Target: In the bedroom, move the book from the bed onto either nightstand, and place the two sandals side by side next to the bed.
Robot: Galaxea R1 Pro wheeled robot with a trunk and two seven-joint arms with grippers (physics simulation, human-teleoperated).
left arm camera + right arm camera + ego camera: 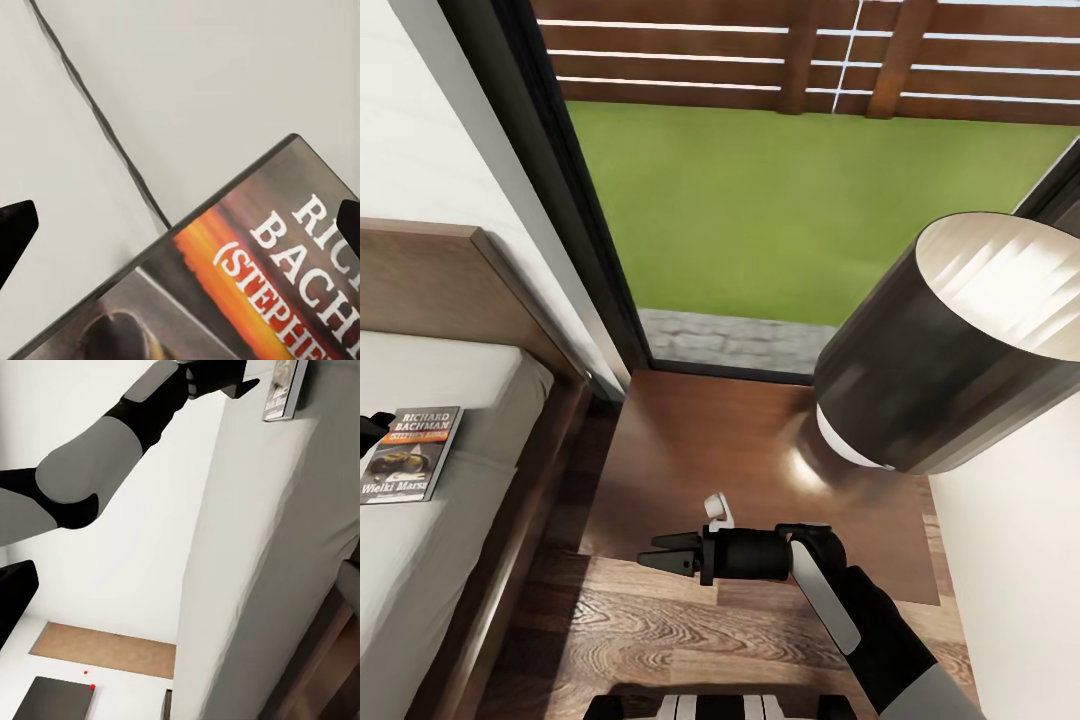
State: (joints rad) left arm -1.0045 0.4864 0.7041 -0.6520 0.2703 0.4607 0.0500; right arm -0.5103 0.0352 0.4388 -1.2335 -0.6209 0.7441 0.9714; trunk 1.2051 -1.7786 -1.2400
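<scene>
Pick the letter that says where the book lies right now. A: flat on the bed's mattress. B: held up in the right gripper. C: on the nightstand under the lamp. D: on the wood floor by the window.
A: the book lies flat on the pale mattress of the bed, while the nightstand carries a lamp and the right gripper is empty.

The bed [420,560] has a dark brown wooden frame and a plain pale mattress. The book [410,453] lies flat on the mattress near the headboard [450,290], cover up (white "RICHARD BACHMAN" lettering above an orange band). Beside the bed, against the window, stands the nightstand [700,450], its glossy reddish-brown top carrying a lamp with a dark cylindrical shade [950,350]. Brown wood-plank floor [650,630] runs in front of it.
</scene>
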